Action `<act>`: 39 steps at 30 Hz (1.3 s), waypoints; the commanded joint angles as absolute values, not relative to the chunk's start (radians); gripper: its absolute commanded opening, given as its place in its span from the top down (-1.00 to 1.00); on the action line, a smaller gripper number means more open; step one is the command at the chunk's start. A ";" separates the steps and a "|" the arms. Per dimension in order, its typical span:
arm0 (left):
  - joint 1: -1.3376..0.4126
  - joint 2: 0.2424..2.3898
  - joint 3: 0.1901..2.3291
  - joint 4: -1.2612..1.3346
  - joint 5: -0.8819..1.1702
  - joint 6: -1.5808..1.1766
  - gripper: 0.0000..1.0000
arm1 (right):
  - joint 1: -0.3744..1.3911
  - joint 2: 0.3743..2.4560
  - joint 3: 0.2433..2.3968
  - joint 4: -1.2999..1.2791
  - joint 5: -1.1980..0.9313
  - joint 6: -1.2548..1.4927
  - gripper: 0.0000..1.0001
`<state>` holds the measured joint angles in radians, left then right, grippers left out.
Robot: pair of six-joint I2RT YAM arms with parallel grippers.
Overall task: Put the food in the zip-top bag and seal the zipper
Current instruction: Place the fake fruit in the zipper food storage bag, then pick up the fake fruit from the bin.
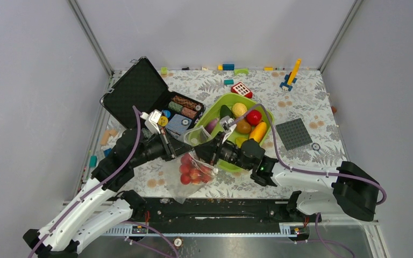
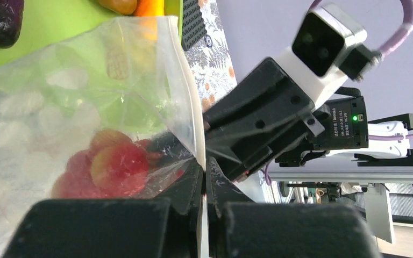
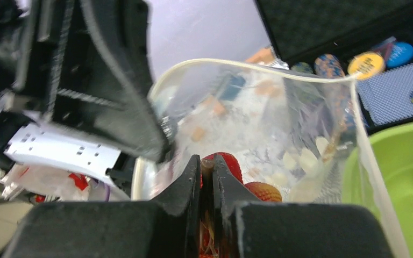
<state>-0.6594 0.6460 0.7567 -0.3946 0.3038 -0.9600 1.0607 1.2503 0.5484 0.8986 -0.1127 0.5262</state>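
The zip-top bag (image 1: 195, 161) sits between your two arms, just on the near side of the lime-green tray (image 1: 213, 107). Its long axis runs from the raised mouth beside the tray's near-left rim back toward the arm bases, where the strawberries (image 1: 191, 172) are bunched in the bottom. Both tools are clenched at the mouth: the left tool (image 2: 203, 185) pinches the film at one lip and the right tool (image 3: 207, 174) pinches the red food's stem inside the open mouth. In the right wrist view the zipper (image 3: 258, 65) arcs open between them. The rest of the food, including the red apple (image 1: 254, 116) and the orange mango (image 1: 258, 131), lies in the tray beyond and to the right of the mouth, so your right arm is the nearer one to it. With both tools occupied, you would probably have to free the right one to fetch, and the soft film may then sag shut from the left grip alone. The worktop (image 1: 306, 158) is flat under a patterned cloth. Room is tight, with the open black case (image 1: 134, 91) close on the left and the tray on the right. You cannot make out the slider tab.
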 commanded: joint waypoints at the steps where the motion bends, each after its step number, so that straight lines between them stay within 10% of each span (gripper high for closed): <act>1: -0.652 0.629 0.766 -0.329 0.306 -0.949 1.00 | 1.069 1.266 0.687 0.662 0.135 0.641 1.00; 14: -0.653 0.684 0.681 -0.163 0.420 -1.017 1.00 | 1.071 1.302 0.880 0.131 0.523 1.034 0.99; 33: -0.653 0.662 0.747 -0.318 0.290 -0.963 1.00 | 1.070 1.157 0.796 0.317 0.202 0.601 -0.89; 39: -0.653 0.635 0.844 -0.604 0.096 -0.881 1.00 | 1.066 1.129 0.858 0.153 0.240 0.369 -0.99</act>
